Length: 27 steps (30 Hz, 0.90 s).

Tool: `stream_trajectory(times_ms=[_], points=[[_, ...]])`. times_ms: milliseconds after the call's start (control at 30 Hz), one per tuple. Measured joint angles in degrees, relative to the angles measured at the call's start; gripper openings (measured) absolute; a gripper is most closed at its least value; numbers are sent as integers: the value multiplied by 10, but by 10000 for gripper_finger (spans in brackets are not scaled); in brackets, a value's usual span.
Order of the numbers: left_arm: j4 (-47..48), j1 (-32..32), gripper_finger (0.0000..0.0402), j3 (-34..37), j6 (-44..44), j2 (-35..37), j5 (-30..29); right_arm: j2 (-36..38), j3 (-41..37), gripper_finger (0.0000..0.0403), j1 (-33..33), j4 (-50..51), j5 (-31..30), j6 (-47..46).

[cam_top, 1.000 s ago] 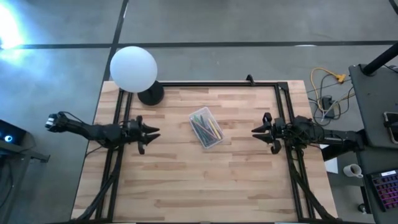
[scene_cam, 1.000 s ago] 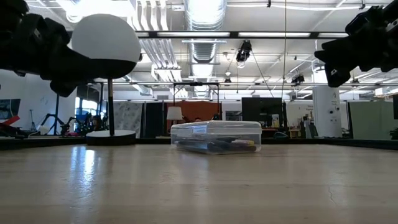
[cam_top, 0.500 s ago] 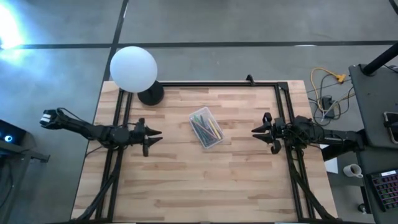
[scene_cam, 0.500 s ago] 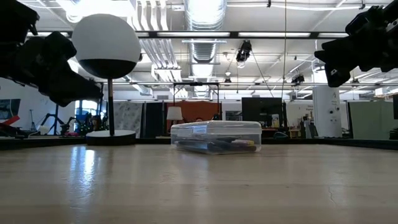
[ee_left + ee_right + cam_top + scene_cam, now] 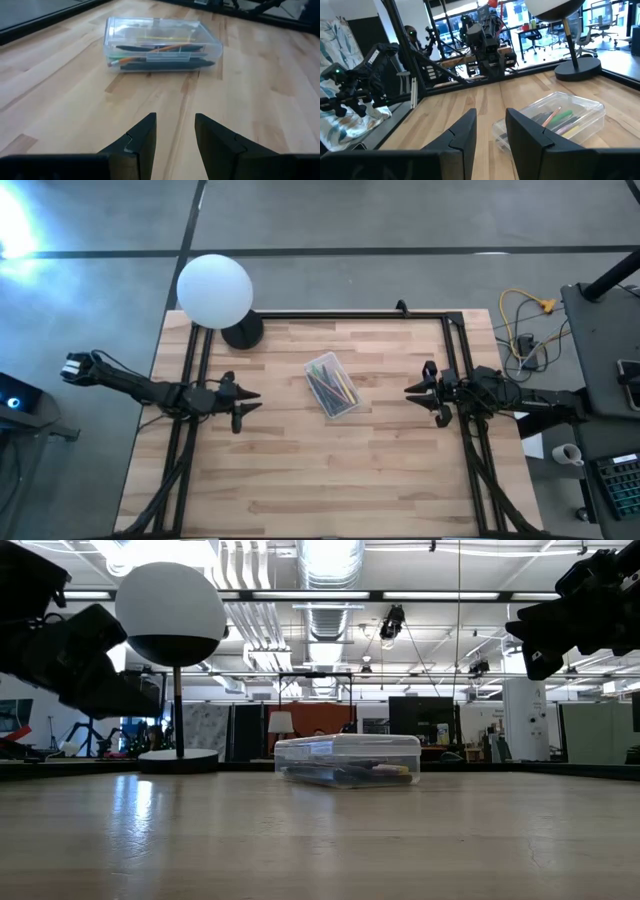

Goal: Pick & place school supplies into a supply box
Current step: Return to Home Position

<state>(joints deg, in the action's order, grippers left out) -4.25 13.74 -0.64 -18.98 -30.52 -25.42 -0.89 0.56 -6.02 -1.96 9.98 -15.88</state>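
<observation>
High view showed the clear box (image 5: 331,387) lying at an angle near the middle of the table (image 5: 300,480). Its lid was on, as far as could be judged, and pens and pencils (image 5: 159,54) were packed inside. No loose supplies showed on the wood.

The left gripper (image 5: 252,399) hung at the table's left side, well apart from the box and pointed toward it. Its wrist view showed the two fingers (image 5: 142,142) parted with bare wood in the gap, pinching nothing. The right gripper (image 5: 410,391) mirrored it at the right side, also well clear, its fingers (image 5: 465,135) likewise apart and empty. A white globe lamp (image 5: 214,290) stood at the far left corner.

Judged from this, the packing was done and the step in hand was the retreat to rest. The next move seemed to call only for each arm to stay put at its own side, clear of box and lamp, with nothing left to grip.
</observation>
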Motion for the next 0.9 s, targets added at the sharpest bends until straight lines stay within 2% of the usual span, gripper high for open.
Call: stream_trajectory(times_ms=[900], points=[[0,0,120,0,0,-7,0,0,0,98,0,0,0,0]])
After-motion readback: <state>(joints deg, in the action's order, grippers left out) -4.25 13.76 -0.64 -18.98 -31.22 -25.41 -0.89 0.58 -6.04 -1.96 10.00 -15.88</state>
